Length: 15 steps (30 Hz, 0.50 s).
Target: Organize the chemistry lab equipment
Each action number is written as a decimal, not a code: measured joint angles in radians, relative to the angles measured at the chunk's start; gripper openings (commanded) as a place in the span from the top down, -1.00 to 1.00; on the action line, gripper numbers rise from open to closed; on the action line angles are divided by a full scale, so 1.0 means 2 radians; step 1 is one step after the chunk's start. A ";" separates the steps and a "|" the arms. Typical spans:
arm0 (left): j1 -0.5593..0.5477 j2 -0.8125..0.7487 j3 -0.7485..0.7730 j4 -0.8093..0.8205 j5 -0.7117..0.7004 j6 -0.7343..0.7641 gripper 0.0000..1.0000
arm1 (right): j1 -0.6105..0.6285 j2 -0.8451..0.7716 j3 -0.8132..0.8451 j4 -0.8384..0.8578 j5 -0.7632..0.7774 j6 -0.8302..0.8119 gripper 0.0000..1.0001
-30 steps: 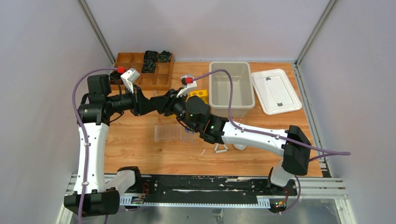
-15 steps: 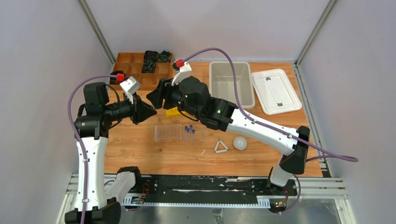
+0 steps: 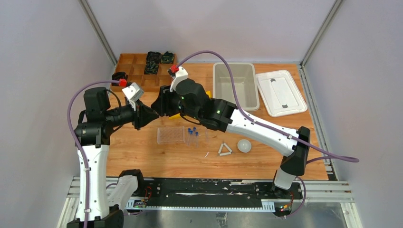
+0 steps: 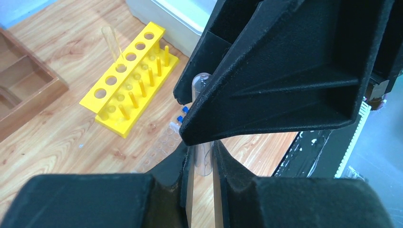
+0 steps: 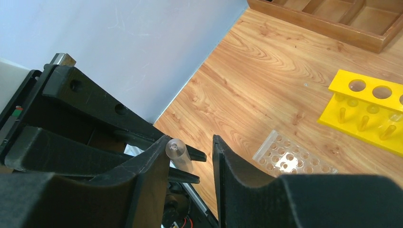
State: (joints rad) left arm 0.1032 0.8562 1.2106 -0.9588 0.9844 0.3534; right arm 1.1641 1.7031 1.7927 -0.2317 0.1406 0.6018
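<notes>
My left gripper (image 3: 148, 115) (image 4: 201, 148) is shut on a clear tube (image 4: 202, 160), held in the air over the table's left part. My right gripper (image 3: 159, 102) (image 5: 191, 142) meets it nose to nose and stands open. Its jaws straddle the clear tube's (image 5: 178, 153) rounded end, which lies against one finger with a gap to the other. Below lies the clear plastic tube rack (image 3: 170, 135) (image 5: 294, 159). Blue-capped tubes (image 3: 192, 135) stand just right of it. The white triangle frame (image 3: 225, 150) and white round dish (image 3: 244, 145) sit farther right.
A yellow six-hole rack (image 4: 128, 90) (image 5: 370, 109) holding one tube sits behind the clear rack, mostly under my right arm in the top view. A wooden compartment tray (image 3: 138, 71) is at the back left. An open grey bin (image 3: 215, 88) and its white lid (image 3: 280, 92) sit at the back right.
My right arm has turned its gripper almost in place, and its jaws now straddle the tube. My left gripper hardly moved, still shut.
</notes>
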 measured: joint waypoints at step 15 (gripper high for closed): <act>0.000 0.005 -0.006 0.003 -0.008 0.002 -0.98 | -0.008 0.020 0.024 -0.007 -0.007 -0.021 1.00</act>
State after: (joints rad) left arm 0.1032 0.8661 1.1984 -0.9520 0.9680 0.3584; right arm 1.1481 1.7439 1.8408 -0.2451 0.1257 0.5606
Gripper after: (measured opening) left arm 0.556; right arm 0.119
